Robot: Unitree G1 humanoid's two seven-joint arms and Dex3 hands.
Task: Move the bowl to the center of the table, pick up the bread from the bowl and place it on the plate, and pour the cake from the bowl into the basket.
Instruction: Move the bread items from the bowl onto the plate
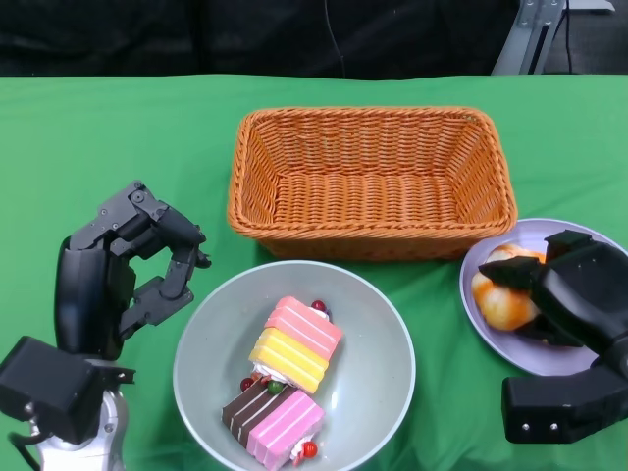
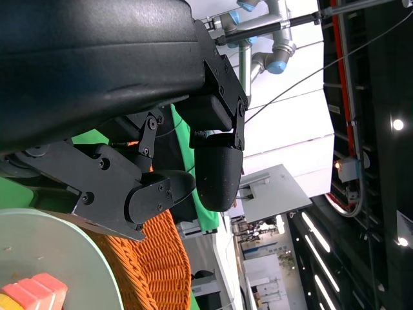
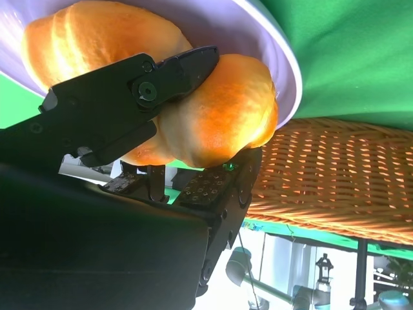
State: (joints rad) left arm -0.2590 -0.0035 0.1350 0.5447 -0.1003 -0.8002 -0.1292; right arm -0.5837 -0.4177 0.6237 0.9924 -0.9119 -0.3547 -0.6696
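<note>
The grey-green bowl (image 1: pixel 385 329) sits at the table's front middle and holds a pink-and-yellow cake slice (image 1: pixel 296 343) and a brown-and-pink one (image 1: pixel 275 417). Right of it, the orange-glazed bread (image 1: pixel 500 294) lies on the lilac plate (image 1: pixel 510 345). My right hand (image 1: pixel 579 294) reaches over the plate. In the right wrist view its fingers (image 3: pixel 129 97) grip the bread (image 3: pixel 219 110) from both sides against the plate (image 3: pixel 258 39). My left hand (image 1: pixel 128 265) hangs just left of the bowl, fingers nearly shut, holding nothing. The left wrist view shows the left hand (image 2: pixel 161 142) above the bowl's rim (image 2: pixel 58 258).
A wicker basket (image 1: pixel 371 177) stands behind the bowl, close to the plate's far-left edge, with nothing in it. Green cloth covers the table, with bare room at the left and far corners.
</note>
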